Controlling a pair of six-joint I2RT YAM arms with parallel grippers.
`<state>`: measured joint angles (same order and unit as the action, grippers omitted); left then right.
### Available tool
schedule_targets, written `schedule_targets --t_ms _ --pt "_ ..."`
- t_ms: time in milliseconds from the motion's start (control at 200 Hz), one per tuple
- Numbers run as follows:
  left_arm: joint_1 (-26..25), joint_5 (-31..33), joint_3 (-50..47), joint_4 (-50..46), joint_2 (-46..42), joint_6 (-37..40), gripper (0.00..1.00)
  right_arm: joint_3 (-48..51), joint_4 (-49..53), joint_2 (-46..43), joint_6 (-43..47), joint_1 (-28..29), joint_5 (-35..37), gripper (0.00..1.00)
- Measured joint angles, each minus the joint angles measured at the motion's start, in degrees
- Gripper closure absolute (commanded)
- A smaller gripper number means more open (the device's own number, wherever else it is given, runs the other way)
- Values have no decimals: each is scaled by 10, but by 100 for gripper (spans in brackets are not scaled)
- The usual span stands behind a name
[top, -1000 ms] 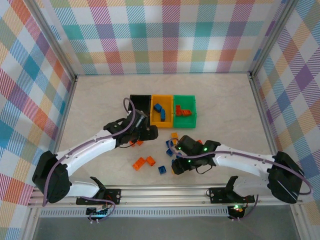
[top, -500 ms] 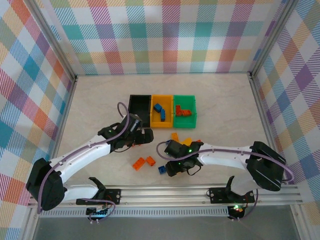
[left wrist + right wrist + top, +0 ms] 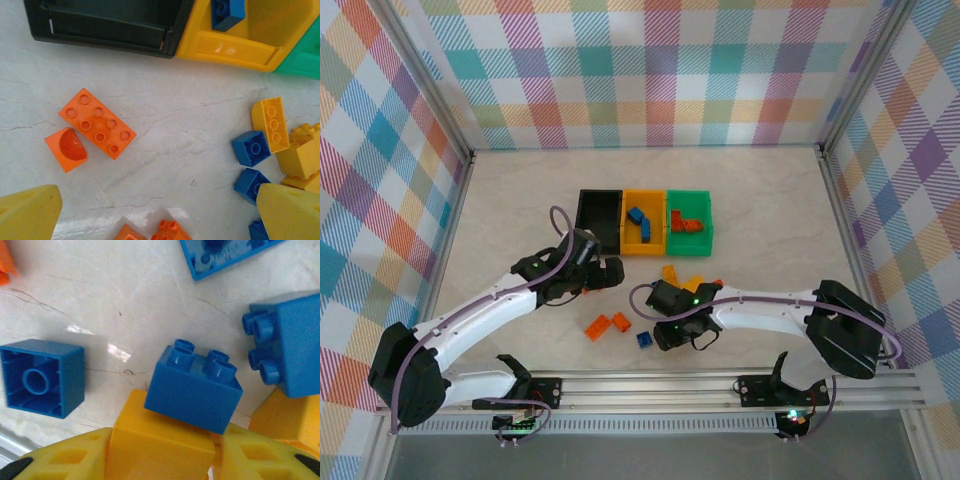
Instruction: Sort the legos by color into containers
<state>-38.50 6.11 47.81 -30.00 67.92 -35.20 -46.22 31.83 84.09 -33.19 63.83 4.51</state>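
On my screens the three bins stand in a row near the middle of the tabletop [image 3: 770,210]: black bin [image 3: 599,213] on the left, yellow bin [image 3: 642,240] touching it, green bin [image 3: 691,240] on the right. Blue bricks [image 3: 640,222] lie in the yellow bin and orange bricks [image 3: 686,222] in the green one. The loose bricks are scattered between the bins and the near edge.

My left gripper [image 3: 157,200] hangs just on the near side of the black and yellow bins. Its fingers [image 3: 27,212] are spread wide and hold nothing. Under it an orange oblong [image 3: 97,123] lies studs up, with a small orange piece [image 3: 66,149] touching its left end. Toward the right sit a yellow oblong [image 3: 271,124] and two blue squares [image 3: 251,148].

My right gripper [image 3: 165,450] is low over the cluster nearer the near edge. Its fingers [image 3: 65,462] are clenched on a yellow brick [image 3: 160,440] that fills the gap between them. A blue brick [image 3: 195,390] rests against the top of that yellow brick, studs pointing away. A hollow blue square [image 3: 41,377] lies apart to the left, open side up. Another blue block [image 3: 287,347] lies on its side at the right.
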Motion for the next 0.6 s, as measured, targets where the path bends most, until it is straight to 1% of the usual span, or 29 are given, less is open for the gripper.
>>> schedule_targets --t_ms 140,285,405,605 --pt "4 14 -10 -5 -21 -4 0 -45 7 -24 27 -17 -2 64" --pt "12 26 -26 -21 -49 -13 0 -139 -5 -7 75 -71 -14 64" --pt "16 29 -40 -38 -76 -16 0 -246 -26 60 113 -112 -33 64" --pt "17 30 -54 -68 -108 -17 0 -438 -35 221 158 -158 -60 64"
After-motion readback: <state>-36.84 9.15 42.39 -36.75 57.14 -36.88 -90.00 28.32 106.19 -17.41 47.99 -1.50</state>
